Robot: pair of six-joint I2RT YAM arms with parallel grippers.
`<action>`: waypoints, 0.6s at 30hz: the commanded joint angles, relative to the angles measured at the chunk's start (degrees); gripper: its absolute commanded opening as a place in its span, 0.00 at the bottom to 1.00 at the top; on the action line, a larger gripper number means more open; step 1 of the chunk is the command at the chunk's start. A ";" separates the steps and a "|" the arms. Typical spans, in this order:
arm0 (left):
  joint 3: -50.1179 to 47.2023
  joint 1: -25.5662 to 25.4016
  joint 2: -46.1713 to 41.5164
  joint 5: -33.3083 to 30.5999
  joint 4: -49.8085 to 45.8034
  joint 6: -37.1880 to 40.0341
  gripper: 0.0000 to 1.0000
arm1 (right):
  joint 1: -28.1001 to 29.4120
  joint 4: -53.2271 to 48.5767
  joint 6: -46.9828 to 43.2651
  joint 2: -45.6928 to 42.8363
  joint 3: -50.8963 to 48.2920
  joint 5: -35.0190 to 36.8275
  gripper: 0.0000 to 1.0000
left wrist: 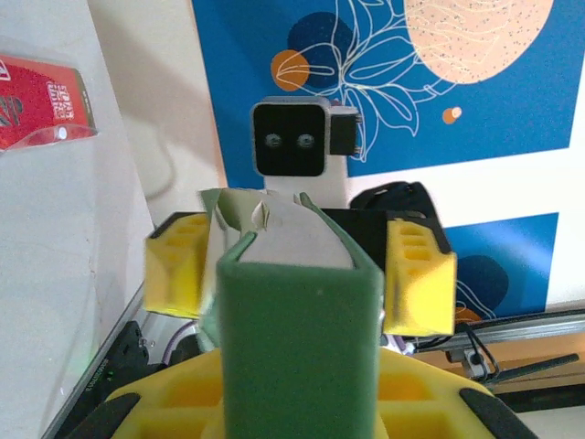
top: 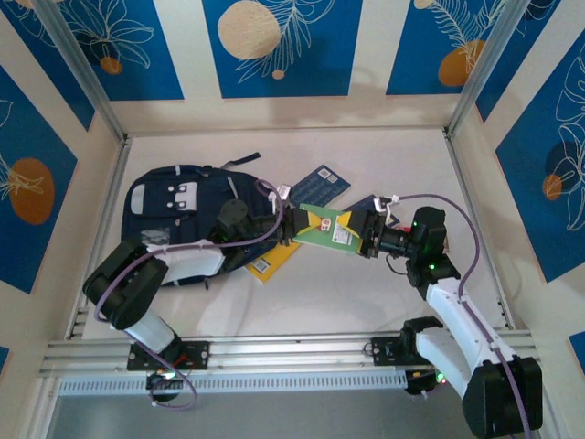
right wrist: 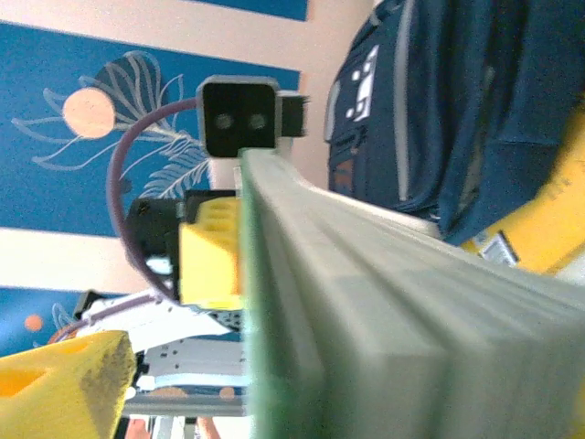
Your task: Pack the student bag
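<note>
Beside left claw [top: 291,222]: student bag [top: 183,206]; left claw grips green book, right claw [top: 366,234] closing on it [top: 322,227].

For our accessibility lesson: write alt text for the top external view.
The left gripper holds a green book and the right gripper is closing on it, beside the navy student bag. A yellow book and a blue book lie nearby.

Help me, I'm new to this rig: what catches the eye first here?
The green book stands out, clamped at one end by the left gripper, with the right gripper closing on the other, over the middle of the table. Just left of it lies the big navy student bag, with a yellow book at its near edge and a blue book behind the green one.
</note>
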 commanded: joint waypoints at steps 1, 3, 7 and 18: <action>1.86 -0.50 -1.59 0.17 1.77 1.26 0.00 | 0.75 4.62 4.24 -1.79 0.94 -2.54 0.87; 1.77 -0.53 -1.68 0.05 1.78 1.30 0.00 | 0.55 3.74 4.26 -2.88 0.61 -2.55 0.82; 1.76 -0.54 -1.86 0.30 1.35 1.56 0.00 | 0.18 2.83 4.52 -4.66 0.50 -3.29 0.65; 1.68 -0.49 -3.61 0.66 -2.87 4.57 0.00 | -0.14 -10.29 -2.98 -5.66 4.07 -2.31 0.25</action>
